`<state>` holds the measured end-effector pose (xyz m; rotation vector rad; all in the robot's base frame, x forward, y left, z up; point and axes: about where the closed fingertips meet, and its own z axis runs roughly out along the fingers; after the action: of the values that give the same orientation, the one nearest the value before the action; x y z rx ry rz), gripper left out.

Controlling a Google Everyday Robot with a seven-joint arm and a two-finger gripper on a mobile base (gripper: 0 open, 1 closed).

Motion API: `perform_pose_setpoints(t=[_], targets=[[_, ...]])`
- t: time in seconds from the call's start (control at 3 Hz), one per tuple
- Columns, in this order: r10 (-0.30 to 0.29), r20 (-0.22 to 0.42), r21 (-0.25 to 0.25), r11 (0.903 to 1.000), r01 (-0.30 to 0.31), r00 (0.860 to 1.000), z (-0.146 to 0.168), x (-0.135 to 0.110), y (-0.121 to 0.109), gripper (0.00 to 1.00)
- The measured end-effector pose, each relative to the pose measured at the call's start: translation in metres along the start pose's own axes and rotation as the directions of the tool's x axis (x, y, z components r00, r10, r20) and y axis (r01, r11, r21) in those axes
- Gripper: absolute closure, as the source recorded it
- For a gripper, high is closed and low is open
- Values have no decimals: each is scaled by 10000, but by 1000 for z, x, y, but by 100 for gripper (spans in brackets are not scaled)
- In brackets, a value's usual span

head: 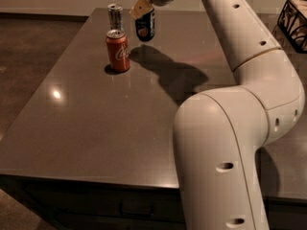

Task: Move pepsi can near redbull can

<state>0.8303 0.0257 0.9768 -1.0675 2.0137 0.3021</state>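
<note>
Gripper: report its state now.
Gripper: shut on the pepsi can, at the far end of the table, just right of the redbull can.

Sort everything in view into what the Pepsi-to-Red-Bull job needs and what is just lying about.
Part of the job:
pepsi can, gripped at its top by the gripper over the far end of the table
redbull can, standing just left of it

Just lying about:
red cola can, in front of the redbull can
wire basket, at the far right
</note>
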Motion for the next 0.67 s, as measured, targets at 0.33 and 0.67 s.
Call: perform_pose_setpoints(t=[0.33, 0.67], targets=[[-45, -1, -9, 10000, 45, 10000, 13, -15, 13, 100], [-115, -213, -153, 9998, 112, 9997, 28, -17, 24, 81]])
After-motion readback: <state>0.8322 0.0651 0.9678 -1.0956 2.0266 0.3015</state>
